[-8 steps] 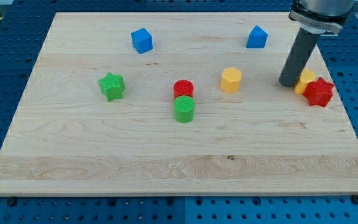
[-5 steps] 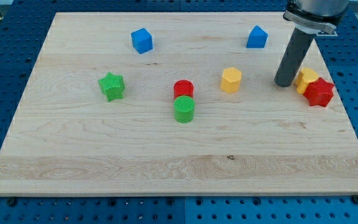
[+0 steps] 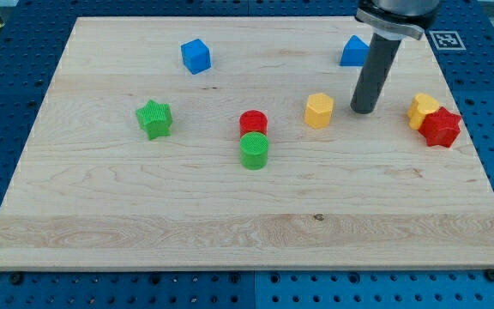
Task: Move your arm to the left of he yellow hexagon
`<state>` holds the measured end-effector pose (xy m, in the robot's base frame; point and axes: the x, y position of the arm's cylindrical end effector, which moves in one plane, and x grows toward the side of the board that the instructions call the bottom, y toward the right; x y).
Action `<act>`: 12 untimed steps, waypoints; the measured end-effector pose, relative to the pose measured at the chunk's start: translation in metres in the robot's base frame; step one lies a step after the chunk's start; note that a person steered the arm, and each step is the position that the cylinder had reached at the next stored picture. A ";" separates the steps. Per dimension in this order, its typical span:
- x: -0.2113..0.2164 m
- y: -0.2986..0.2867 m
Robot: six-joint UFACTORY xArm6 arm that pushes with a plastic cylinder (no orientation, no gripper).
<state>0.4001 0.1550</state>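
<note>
Standing upright on the wooden board, the rod has my tip planted just to the view's right of the yellow hexagon, near it but with a sliver of bare wood between them. No jaws on this tool, just a plain dark rod, and it is clamped on nothing. The hexagon sits right of the board's centre, in the upper half. Behind the rod, toward the view's top, a blue block (house-like in outline) is partly hidden by it. Over at the view's right edge, a second yellow block touches a red star, well apart from the tip. Mid-board, a red cylinder and a green cylinder sit pressed together, red above green. Further left is a green star, and a blue cube lies toward the top left.
</note>
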 end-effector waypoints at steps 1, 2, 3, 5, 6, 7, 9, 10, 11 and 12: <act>-0.017 -0.017; -0.035 -0.027; -0.040 -0.031; -0.040 -0.039; -0.040 -0.042; -0.040 -0.046; -0.040 -0.048; -0.040 -0.066; -0.040 -0.087; -0.040 -0.107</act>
<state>0.3600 0.0484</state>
